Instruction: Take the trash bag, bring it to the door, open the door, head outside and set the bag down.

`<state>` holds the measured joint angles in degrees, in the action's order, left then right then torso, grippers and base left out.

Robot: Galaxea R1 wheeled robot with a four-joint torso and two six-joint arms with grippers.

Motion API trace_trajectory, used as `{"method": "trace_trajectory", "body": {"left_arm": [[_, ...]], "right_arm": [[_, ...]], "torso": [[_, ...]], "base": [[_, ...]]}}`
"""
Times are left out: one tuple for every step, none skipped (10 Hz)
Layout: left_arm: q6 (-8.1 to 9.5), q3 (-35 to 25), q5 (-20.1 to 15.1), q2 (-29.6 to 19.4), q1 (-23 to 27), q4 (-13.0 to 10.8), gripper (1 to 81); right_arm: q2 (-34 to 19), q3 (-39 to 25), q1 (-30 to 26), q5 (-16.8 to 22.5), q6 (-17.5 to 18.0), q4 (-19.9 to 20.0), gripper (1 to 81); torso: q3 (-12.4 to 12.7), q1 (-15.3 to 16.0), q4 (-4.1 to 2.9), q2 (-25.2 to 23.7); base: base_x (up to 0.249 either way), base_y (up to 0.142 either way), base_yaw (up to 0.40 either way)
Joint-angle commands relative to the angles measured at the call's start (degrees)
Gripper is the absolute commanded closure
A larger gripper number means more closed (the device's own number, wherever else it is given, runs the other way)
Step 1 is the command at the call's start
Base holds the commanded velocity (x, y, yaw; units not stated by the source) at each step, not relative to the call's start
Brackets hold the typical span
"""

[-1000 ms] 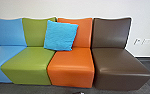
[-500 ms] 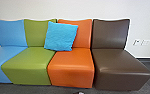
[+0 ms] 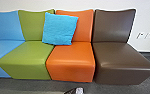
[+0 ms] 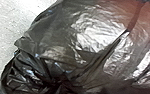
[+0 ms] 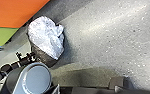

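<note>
Your trash bag [image 4: 91,50], dark, glossy and creased, seems to rest on the floor [image 3: 111,87], out from the floor's edge along the row of seats and in front of the orange seat [image 3: 69,66]. Your right wrist view catches its crumpled, whitish top. You cannot tell whether either hand is wide, narrow or holding the bag. Beyond it, a bright blue cushion [image 3: 59,28] leans across the backs of the green seat [image 3: 28,53] and the orange one. You have a brown seat [image 3: 121,58] to your right.
</note>
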<state>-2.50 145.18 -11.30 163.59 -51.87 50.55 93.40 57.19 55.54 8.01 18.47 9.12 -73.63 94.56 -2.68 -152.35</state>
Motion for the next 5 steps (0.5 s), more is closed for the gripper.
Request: {"method": "trace_trajectory", "body": {"left_arm": [[-0.22, 0.55, -4.61, -0.01, 3.13, -0.19, 1.0], [-0.23, 0.55, -4.61, -0.01, 3.13, -0.19, 1.0], [-0.23, 0.55, -4.61, -0.01, 3.04, -0.28, 1.0], [-0.23, 0.55, -4.61, -0.01, 2.96, -0.28, 1.0], [-0.31, 0.55, -4.61, -0.18, 2.87, -0.28, 1.0]], "right_arm": [[-3.72, -1.56, -3.63, 3.06, 0.08, 0.90, 1.0], [-3.63, -1.56, -3.63, 3.33, 0.08, 0.90, 1.0], [-3.63, -1.47, -3.46, 3.42, 0.08, 0.81, 1.0], [-3.63, -1.39, -3.28, 3.42, 0.08, 0.81, 1.0], [-3.11, -1.12, -3.11, 3.42, 0.08, 0.81, 1.0]], "torso": [[0.09, 0.00, 0.00, 0.00], [-0.26, 0.00, 0.00, 0.00], [-0.74, 0.00, 0.00, 0.02], [-0.65, 0.00, 0.00, 0.02], [-0.65, 0.00, 0.00, 0.02]], "base": [[0.000, 0.000, 0.000], [0.000, 0.000, 0.000], [0.000, 0.000, 0.000], [0.000, 0.000, 0.000], [0.000, 0.000, 0.000]]}}
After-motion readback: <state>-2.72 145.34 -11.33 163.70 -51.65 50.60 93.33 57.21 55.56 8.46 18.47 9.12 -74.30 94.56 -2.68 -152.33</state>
